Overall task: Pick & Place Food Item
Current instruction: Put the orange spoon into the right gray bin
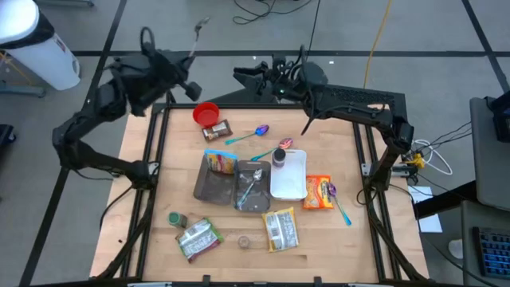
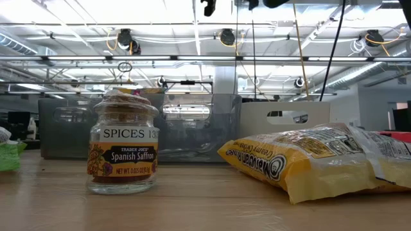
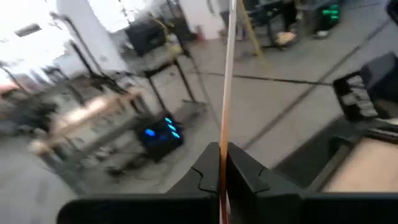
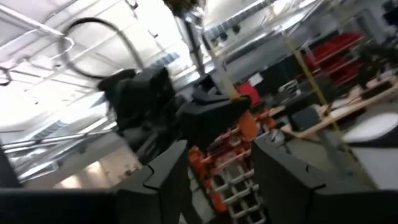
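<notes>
Two grippers hang above the far edge of the table, at the top of the high view. The left gripper [image 3: 222, 171] has its fingers pinched tight on a thin utensil handle [image 3: 227, 74] that stands up between them; in the high view this utensil [image 1: 199, 33] juts toward the top of the frame. The right gripper [image 4: 217, 168] has its jaws parted with nothing between them, at the top centre of the high view. The food items lie well below both: a yellow snack bag [image 1: 221, 162] on the bare wood in front of the trays, an orange packet [image 1: 318, 192] right of a white tray [image 1: 292, 182]. Both arms are folded high over the wooden table [image 1: 319, 231].
</notes>
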